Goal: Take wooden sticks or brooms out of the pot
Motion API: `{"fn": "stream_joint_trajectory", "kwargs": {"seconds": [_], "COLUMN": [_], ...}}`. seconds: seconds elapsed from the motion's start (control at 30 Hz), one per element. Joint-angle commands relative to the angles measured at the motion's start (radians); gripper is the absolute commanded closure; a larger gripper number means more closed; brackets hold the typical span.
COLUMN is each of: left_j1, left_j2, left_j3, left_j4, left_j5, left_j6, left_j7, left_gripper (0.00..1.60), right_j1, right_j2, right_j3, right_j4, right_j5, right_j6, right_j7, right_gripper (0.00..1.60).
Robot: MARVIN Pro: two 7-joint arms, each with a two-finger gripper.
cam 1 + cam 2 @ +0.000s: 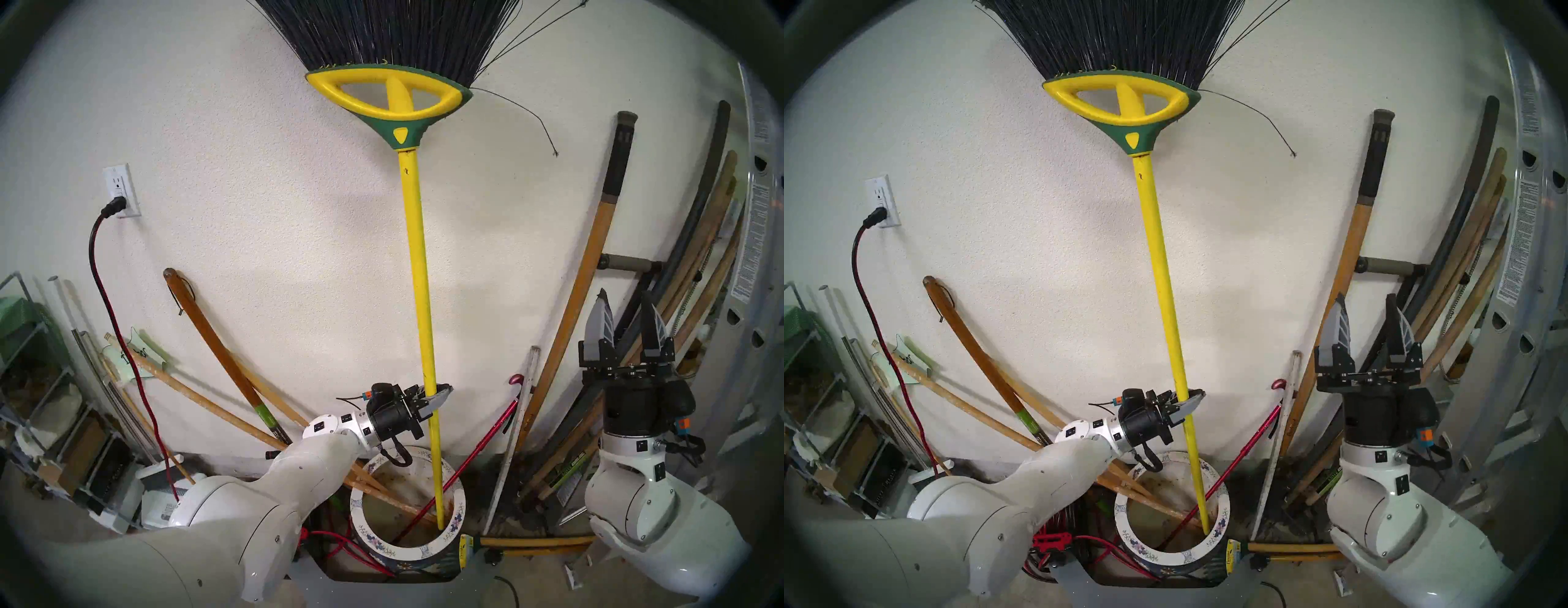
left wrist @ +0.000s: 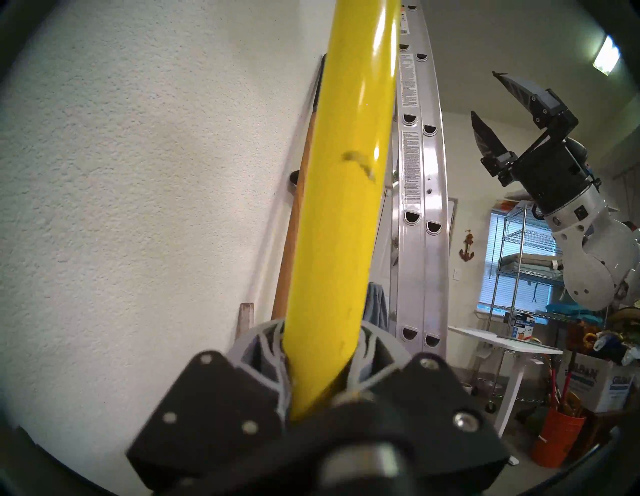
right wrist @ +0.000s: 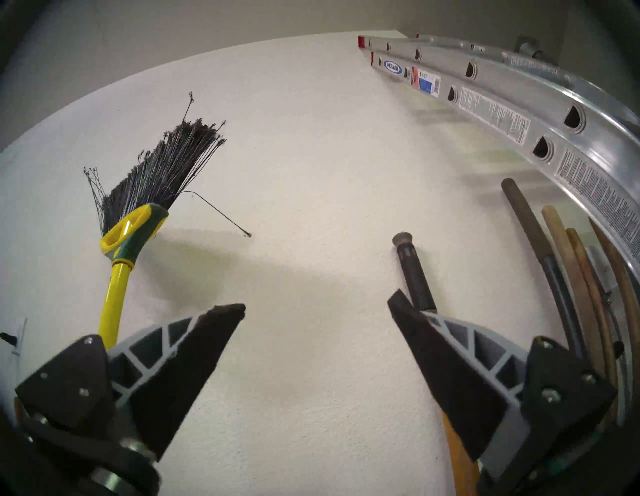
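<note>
Left arm extends low across the body, wrist nearly level; left gripper (image 1: 432,399) points rightward with jaws clamped on a yellow broom pole (image 1: 418,263). Right arm is raised at the right side; right gripper (image 1: 623,314) points upward, jaws spread wide, holding nothing.

A home garage or storage room, shown by a textured white wall (image 1: 254,212) with a power outlet (image 1: 121,191), an aluminium ladder (image 2: 420,207) and long-handled tools (image 1: 700,276) leaning against it, wire shelves (image 2: 519,270) piled with household goods, cardboard boxes (image 2: 595,377) and a window with blinds (image 2: 502,259).
</note>
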Motion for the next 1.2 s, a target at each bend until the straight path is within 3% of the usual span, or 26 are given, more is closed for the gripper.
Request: {"fn": "stream_joint_trajectory", "kwargs": {"seconds": [0.0,0.13,0.2,0.67,0.73,0.83,1.0,1.17], "left_j1": [-0.032,-0.034,-0.036,-0.046,-0.046,-0.045,-0.044,-0.044], "left_j2": [-0.022,-0.023,-0.024,-0.027,-0.027,-0.027,-0.027,-0.027], "left_j3": [-0.004,-0.004,-0.005,-0.009,-0.009,-0.008,-0.006,-0.007], "left_j4": [-0.012,-0.009,-0.005,0.015,0.014,0.013,0.01,0.011], "left_j5": [-0.014,-0.014,-0.015,-0.018,-0.017,-0.015,-0.012,-0.013], "left_j6": [-0.004,-0.006,-0.007,-0.016,-0.016,-0.016,-0.017,-0.017], "left_j7": [-0.043,-0.044,-0.049,-0.058,-0.055,-0.05,-0.042,-0.045], "left_gripper": [1.6,1.6,1.6,1.6,1.6,1.6,1.6,1.6], "right_j1": [0.052,0.053,0.053,0.054,0.057,0.071,0.104,0.173], "right_j2": [0.092,0.105,0.072,0.037,0.065,0.108,0.168,0.173], "right_j3": [-0.052,-0.088,-0.089,-0.069,-0.062,-0.08,-0.163,-0.251], "right_j4": [-0.022,-0.032,-0.023,-0.01,-0.019,-0.032,-0.045,-0.018], "right_j5": [0.096,0.098,0.071,0.139,0.161,0.196,0.219,0.249], "right_j6": [0.001,0.001,0.001,0.001,0.001,0.001,0.001,0.017], "right_j7": [0.087,0.168,0.187,0.303,0.336,0.386,0.479,0.562], "right_gripper": [0.0,0.0,0.0,0.0,0.0,0.0,0.0,0.0]}}
